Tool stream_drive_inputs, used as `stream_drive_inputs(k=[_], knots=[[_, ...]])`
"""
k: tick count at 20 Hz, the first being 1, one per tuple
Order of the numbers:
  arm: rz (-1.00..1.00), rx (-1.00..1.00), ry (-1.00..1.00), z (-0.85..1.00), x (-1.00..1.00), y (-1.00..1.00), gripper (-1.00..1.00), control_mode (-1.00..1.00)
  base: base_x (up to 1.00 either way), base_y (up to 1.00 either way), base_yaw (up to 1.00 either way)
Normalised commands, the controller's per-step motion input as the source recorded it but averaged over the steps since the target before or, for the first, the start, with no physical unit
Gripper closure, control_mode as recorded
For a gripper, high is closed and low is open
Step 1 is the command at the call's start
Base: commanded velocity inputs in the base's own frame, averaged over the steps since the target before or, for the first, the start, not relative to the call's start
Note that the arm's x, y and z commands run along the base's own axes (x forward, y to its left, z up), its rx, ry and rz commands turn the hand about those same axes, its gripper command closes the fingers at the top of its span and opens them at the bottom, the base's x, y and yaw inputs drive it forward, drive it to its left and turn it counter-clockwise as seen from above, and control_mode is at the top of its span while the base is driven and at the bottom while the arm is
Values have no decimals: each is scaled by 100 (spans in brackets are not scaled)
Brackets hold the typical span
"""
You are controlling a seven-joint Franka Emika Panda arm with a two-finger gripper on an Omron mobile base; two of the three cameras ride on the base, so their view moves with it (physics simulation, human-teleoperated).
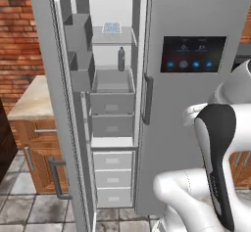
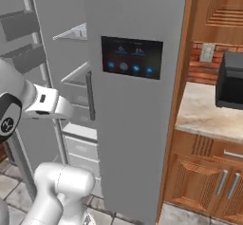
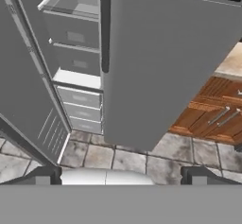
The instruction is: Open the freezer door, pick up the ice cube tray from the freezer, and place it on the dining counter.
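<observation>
From the left base view I see the freezer door [image 1: 59,104] swung wide open, grey bins on its inner face, and the ice cube tray [image 1: 112,28], small and white with pale-blue compartments, lying on an upper shelf of the freezer [image 1: 113,118] above a dark bottle [image 1: 121,58]. The right base view adds the touchscreen door [image 2: 133,100] and a black appliance [image 2: 229,80] on a side counter. In my hand view the gripper [image 3: 121,176] has its 2 tips spread wide, holding nothing, over the tiled floor [image 3: 118,159].
</observation>
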Motion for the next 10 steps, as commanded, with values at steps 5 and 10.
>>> stream_drive_inputs(k=[5, 10], knots=[[0, 0, 0, 0, 0, 0, -100, 100, 38, 0, 37], [0, 0, 0, 0, 0, 0, -100, 100, 57, 4, 13]])
